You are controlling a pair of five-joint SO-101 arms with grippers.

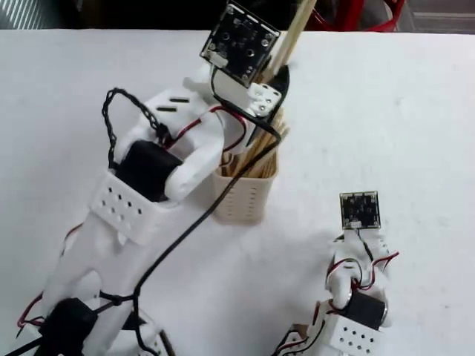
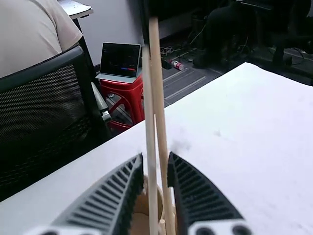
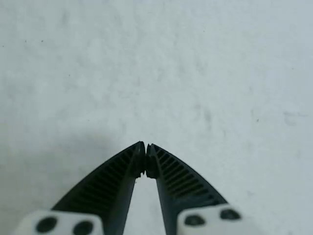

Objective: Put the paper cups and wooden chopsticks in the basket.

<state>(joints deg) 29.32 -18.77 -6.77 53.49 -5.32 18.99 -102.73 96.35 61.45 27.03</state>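
I see the white table (image 1: 415, 111) lit brightly and evenly from overhead in the high view, almost washed out. Shadows are soft and faint: a pale one hugs the foot of the basket (image 1: 245, 200), and another lies beneath the left arm (image 1: 199, 148). In the right wrist view a grey shade spreads on the table just beside the right gripper (image 3: 145, 159). In the left wrist view the tabletop glares white, the room behind sits dim, and the chopsticks (image 2: 154, 98) stand pale against it.

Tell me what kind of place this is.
Likely an office or lab workspace: a mesh chair, a laptop on a red stool, and cables on the floor beside the white table.
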